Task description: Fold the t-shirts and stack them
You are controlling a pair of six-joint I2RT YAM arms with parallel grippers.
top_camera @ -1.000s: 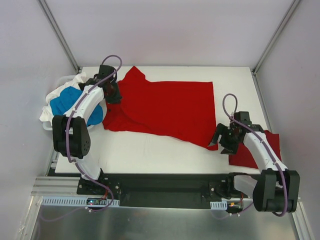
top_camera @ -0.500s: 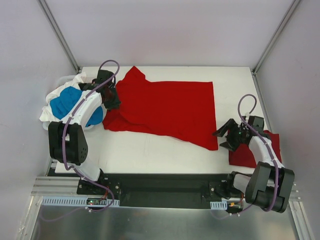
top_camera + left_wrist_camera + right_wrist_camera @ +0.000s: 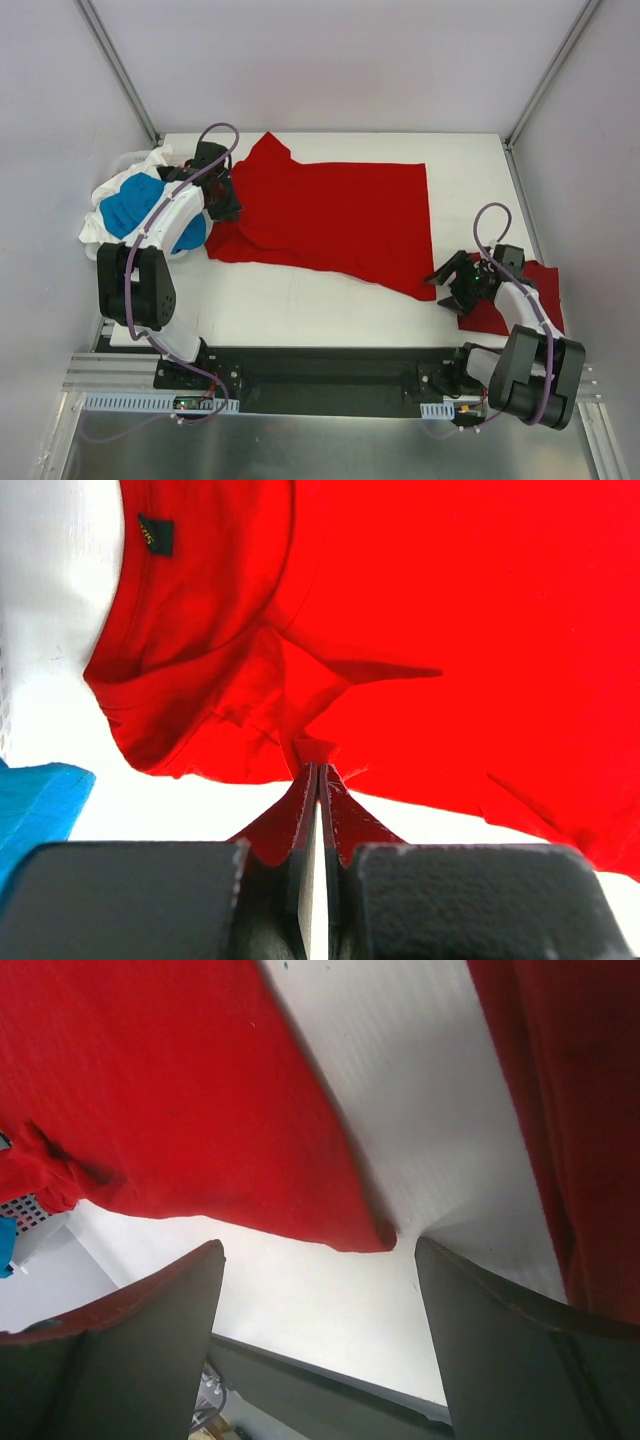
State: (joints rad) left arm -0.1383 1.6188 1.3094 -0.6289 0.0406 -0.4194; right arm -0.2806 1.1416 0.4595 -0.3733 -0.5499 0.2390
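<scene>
A bright red t-shirt point(image 3: 335, 215) lies spread across the white table point(image 3: 300, 300), its collar end to the left. My left gripper point(image 3: 226, 200) is shut on a fold at that end; in the left wrist view the red t-shirt point(image 3: 450, 630) bunches at the gripper's point(image 3: 318, 772) closed tips. My right gripper point(image 3: 452, 286) stands open just right of the shirt's near right corner point(image 3: 425, 290). In the right wrist view that corner point(image 3: 380, 1235) lies between the fingers of the right gripper point(image 3: 320, 1260), untouched. A folded red t-shirt point(image 3: 520, 300) lies flat under the right arm.
A heap of blue and white t-shirts point(image 3: 135, 205) sits off the table's left edge beside the left arm; its blue cloth point(image 3: 35, 800) shows in the left wrist view. The folded red shirt point(image 3: 580, 1110) fills the right side of the right wrist view. Grey walls surround the table.
The right arm has moved down a little, and its open gripper now sits lower beside the shirt's corner, which lies flat. The left arm shifted slightly and then held still.
</scene>
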